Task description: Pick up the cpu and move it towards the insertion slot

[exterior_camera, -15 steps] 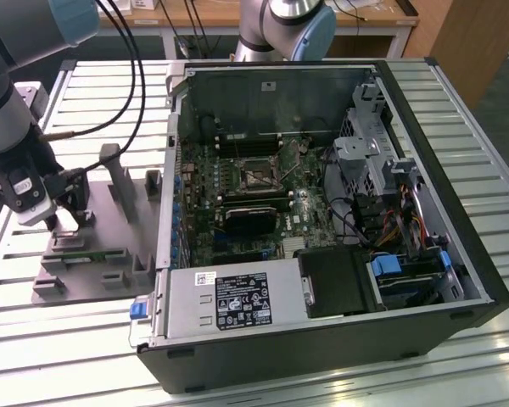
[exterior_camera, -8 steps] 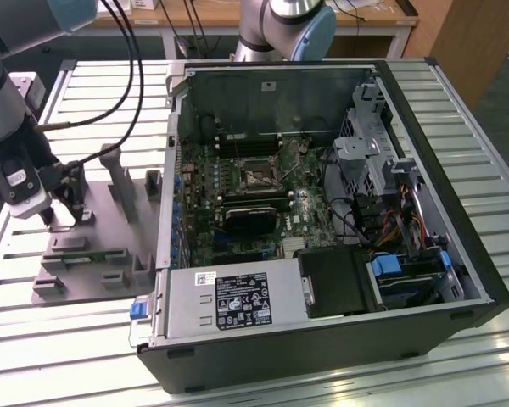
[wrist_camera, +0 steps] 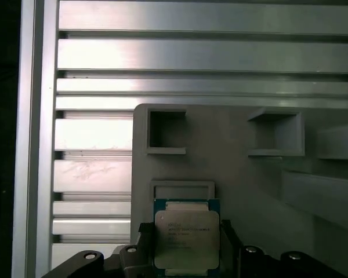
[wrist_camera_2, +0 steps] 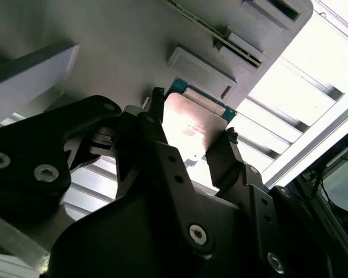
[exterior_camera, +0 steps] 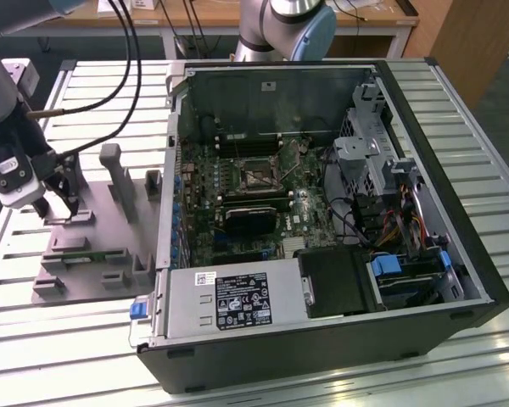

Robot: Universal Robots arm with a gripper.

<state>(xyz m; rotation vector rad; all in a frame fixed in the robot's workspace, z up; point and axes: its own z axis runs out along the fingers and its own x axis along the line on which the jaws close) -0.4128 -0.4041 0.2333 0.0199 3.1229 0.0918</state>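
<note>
The cpu (wrist_camera: 187, 238) is a small square chip with a silvery top and a thin blue-green rim. It sits between the two black fingers of my gripper (wrist_camera: 185, 246), which is shut on its opposite edges. The second wrist view shows the same grip, with the cpu (wrist_camera_2: 194, 124) held between the fingertips (wrist_camera_2: 156, 98). In the exterior view my gripper (exterior_camera: 58, 208) hangs just above the grey fixture plate (exterior_camera: 93, 246) at the exterior view's left. The insertion slot (exterior_camera: 259, 175), a silver-framed square socket, lies on the motherboard inside the open computer case, well to the exterior view's right of my gripper.
The fixture plate carries upright grey blocks (exterior_camera: 114, 174) and shallow pockets (wrist_camera: 167, 130). The case wall (exterior_camera: 171, 170) stands between the plate and the motherboard. A black finned module (exterior_camera: 253, 219) sits just below the socket. Everything rests on a slatted aluminium table (exterior_camera: 68, 339).
</note>
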